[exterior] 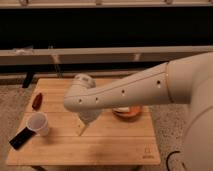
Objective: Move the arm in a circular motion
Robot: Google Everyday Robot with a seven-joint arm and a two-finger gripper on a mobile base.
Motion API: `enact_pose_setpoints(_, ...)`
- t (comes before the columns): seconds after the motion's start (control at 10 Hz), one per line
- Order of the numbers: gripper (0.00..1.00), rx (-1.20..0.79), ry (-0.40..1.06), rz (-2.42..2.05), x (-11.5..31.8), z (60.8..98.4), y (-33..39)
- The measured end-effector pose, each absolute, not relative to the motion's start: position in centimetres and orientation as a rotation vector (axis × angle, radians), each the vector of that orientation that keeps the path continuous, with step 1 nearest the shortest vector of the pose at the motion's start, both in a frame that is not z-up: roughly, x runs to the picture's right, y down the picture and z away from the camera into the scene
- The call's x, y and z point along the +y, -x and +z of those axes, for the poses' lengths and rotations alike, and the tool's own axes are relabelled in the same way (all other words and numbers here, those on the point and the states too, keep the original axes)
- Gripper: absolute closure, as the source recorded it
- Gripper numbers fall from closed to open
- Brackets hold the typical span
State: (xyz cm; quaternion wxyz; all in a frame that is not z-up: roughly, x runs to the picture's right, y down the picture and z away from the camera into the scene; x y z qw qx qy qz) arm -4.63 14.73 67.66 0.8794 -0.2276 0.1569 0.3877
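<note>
1. The arm (125, 90) reaches leftward across the counter (115, 145), elbow raised, likely for sweep clearance.
2. End effector (82, 131) points down mid-counter; opening cannot be told, nothing visibly held.
3. White cup (38, 123) nearby left.

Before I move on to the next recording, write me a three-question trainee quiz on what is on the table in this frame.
1. True or false: the white cup stands near the wooden table's left edge.
2. Which item is partly hidden behind the arm? A) the orange bowl B) the black phone-like object C) the dark red object
3. Fill in: the gripper hangs over the ____ of the table.

Key: 1 true. 2 A. 3 middle; it points down at the tabletop just right of the cup, with nothing seen in it.
</note>
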Motion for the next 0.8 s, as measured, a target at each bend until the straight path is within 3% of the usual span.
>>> enact_pose_setpoints(0.8,0.02,0.453,0.423,1.049,12.4,67.2,-9.1)
